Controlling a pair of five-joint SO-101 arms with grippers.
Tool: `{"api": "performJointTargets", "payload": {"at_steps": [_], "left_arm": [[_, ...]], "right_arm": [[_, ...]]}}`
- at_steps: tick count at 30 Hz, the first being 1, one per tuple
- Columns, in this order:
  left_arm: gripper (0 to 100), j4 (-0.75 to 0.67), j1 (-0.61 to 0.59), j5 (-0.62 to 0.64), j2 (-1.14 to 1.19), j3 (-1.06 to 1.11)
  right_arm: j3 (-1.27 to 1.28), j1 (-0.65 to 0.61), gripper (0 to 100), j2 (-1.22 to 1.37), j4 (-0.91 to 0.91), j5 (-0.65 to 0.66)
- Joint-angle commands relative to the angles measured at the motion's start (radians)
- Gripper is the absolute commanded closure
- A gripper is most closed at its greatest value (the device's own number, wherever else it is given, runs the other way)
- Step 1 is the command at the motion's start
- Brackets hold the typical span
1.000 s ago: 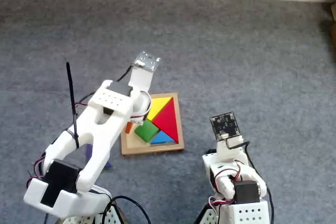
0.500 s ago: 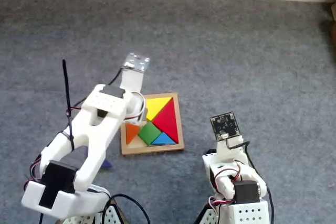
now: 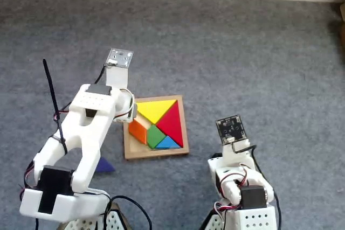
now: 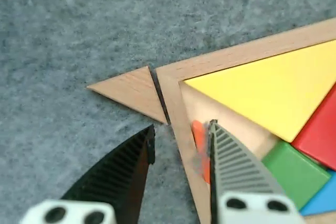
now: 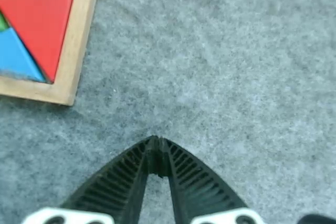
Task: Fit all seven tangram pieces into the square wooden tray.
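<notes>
Straddling tray (image 4: 172, 103) rim: left gripper (image 4: 181, 128) open, empty; one finger inside by orange piece (image 4: 198, 137) | wood triangle (image 4: 130, 90) outside corner, touching rim, just beyond fingertips; left arm nearer | right gripper (image 5: 157, 153) closed on nothing, over carpet

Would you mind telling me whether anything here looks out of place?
Yes: a plain wooden triangle lies on the carpet beside the tray, at its outer corner, and a purple triangle sits apart by the left arm; both belong inside.
</notes>
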Motion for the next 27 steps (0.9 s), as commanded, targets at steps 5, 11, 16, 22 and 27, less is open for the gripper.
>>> {"api": "performJointTargets", "payload": {"at_steps": [5,11,16,22,27], "left_arm": [[82,0.038,-0.005,-0.054,-0.042,-0.062],[82,0.232,0.099,-0.054,-0.042,-0.183],[82,0.310,0.182,-0.060,-0.042,-0.202],[75,0.436,0.186,-0.256,-0.042,-0.254],[74,0.488,0.188,-0.385,-0.033,-0.318]], "right_arm": [[0.128,0.012,99.1,-0.004,0.005,0.000],[0.128,0.012,99.1,-0.004,0.005,0.000],[0.128,0.012,99.1,-0.004,0.005,0.000],[0.128,0.012,99.1,-0.004,0.005,0.000],[0.128,0.012,99.1,-0.004,0.005,0.000]]}}
